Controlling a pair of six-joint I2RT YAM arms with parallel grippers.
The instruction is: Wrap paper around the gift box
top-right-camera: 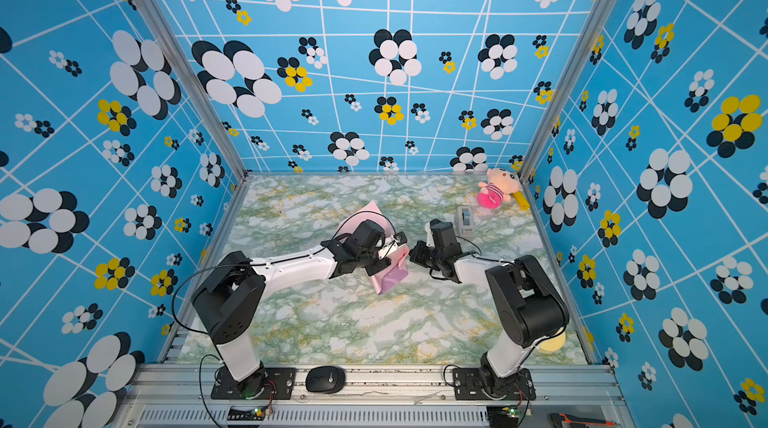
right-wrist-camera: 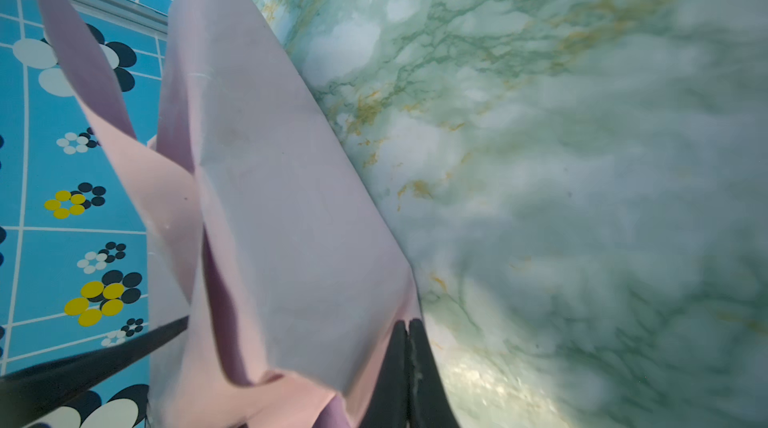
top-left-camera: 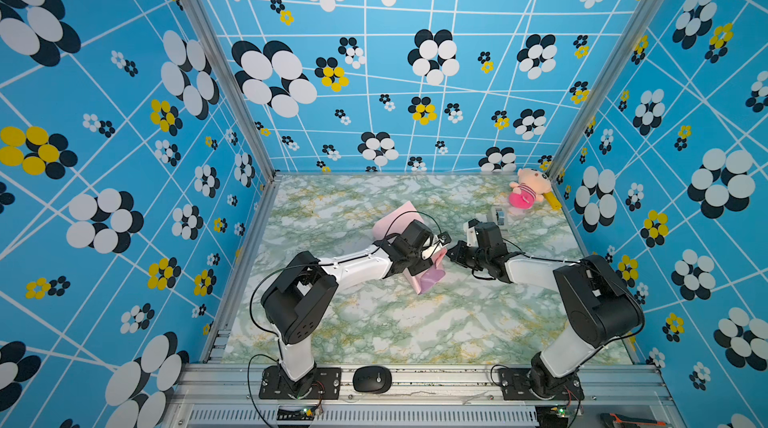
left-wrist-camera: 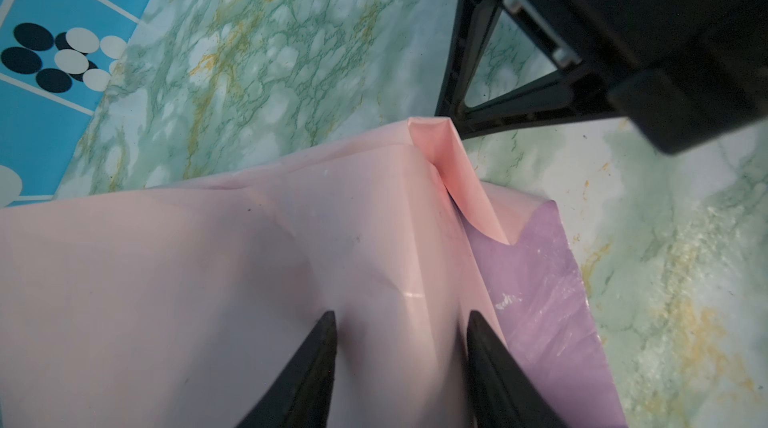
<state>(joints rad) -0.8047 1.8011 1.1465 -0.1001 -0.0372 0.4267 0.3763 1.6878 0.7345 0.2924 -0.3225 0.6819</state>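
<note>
The paper (top-left-camera: 395, 218) (top-right-camera: 365, 213) lies mid-table, folded into a bundle, pale pink outside with a lilac flap (left-wrist-camera: 536, 280) at one end. The gift box is hidden; I cannot see it under the paper. My left gripper (top-left-camera: 430, 253) (left-wrist-camera: 401, 313) is open, its fingertips on either side of the pink bundle. My right gripper (top-left-camera: 451, 253) (right-wrist-camera: 407, 322) is shut on the paper's edge at the bundle's right side. In the left wrist view that pinched corner (left-wrist-camera: 432, 134) stands up in a small peak against the right fingers (left-wrist-camera: 451, 114).
A grey tape dispenser (top-left-camera: 500, 216) stands just behind my right gripper. A plush toy (top-left-camera: 528, 193) and a yellow item (top-left-camera: 552, 199) sit in the far right corner. A yellow disc (top-right-camera: 552, 342) lies behind the right arm. The marble table (top-left-camera: 374, 322) is walled on three sides.
</note>
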